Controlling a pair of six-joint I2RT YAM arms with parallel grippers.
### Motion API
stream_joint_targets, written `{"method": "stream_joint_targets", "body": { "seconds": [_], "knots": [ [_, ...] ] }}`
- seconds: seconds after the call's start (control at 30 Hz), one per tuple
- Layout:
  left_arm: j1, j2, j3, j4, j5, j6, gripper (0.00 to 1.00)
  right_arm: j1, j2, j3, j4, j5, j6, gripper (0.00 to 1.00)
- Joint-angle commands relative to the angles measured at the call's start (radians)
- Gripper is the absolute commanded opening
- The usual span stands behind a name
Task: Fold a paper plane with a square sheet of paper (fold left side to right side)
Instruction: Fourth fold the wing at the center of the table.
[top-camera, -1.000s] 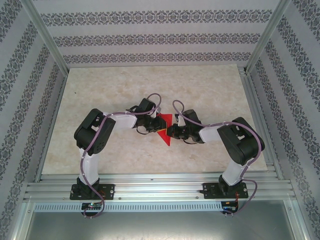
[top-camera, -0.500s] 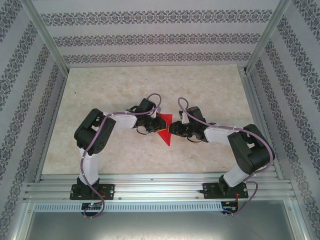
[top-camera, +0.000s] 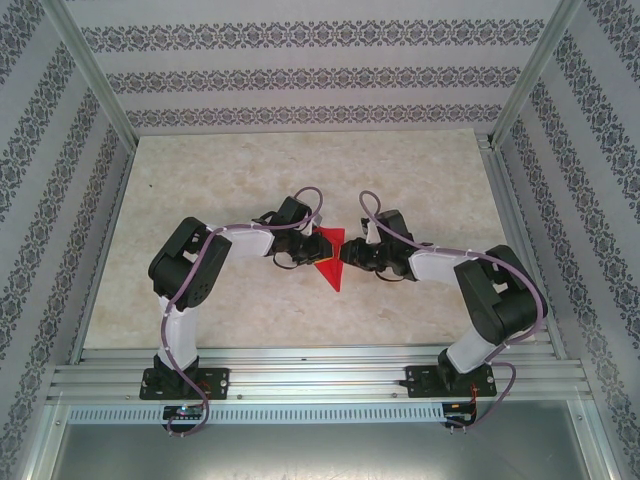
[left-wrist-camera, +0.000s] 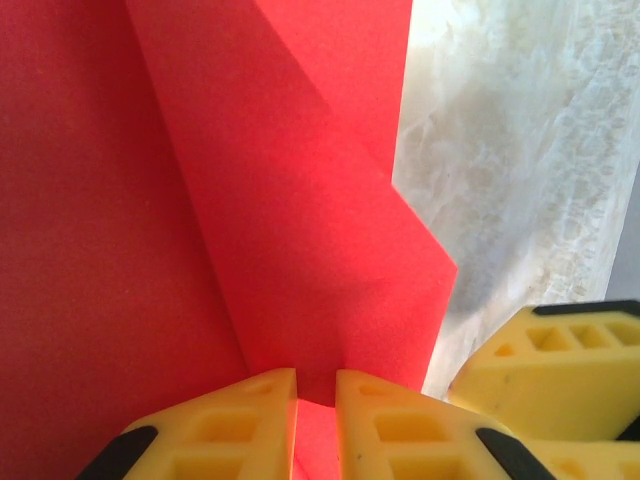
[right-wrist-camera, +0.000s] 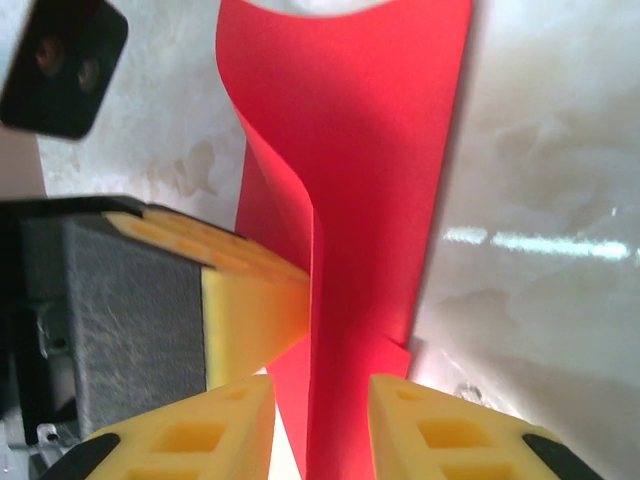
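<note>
Newly, right tool (right-wrist-camera: 320, 392) released from folded bright red paper sheet (top-camera: 329, 258), left tool (left-wrist-camera: 316, 388) clenched on it; crease judged pressed.

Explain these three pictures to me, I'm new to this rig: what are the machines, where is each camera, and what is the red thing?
You are looking at two robot arms, the left arm and the right arm, bolted to the near edge of a marble-patterned table. The wide picture is taken from above and behind them. Each close-up comes from a camera on one wrist, with that arm's own yellow fingers at the bottom. Between the arms is a partly folded red sheet of paper. The left fingers are closed on a raised fold of it. The right fingers stand apart with the paper passing between them, not pinched.
</note>
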Motion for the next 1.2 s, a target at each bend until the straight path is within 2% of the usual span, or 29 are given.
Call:
{"method": "stream_joint_targets", "body": {
  "seconds": [0.0,0.37,0.8,1.17],
  "knots": [
    [-0.011,0.013,0.006,0.004,-0.005,0.003,0.19,-0.018,0.039,0.050,0.057,-0.047,0.006,0.30],
    [-0.012,0.012,0.004,0.005,-0.005,0.002,0.19,-0.039,0.155,0.117,0.102,-0.078,0.027,0.25],
    [-0.011,0.014,0.002,-0.001,-0.012,0.003,0.21,-0.058,0.174,0.133,0.052,-0.064,-0.015,0.03],
    [-0.013,0.017,0.002,-0.007,-0.015,0.007,0.24,-0.066,0.191,0.138,0.003,-0.029,-0.049,0.01]
  ]
}}
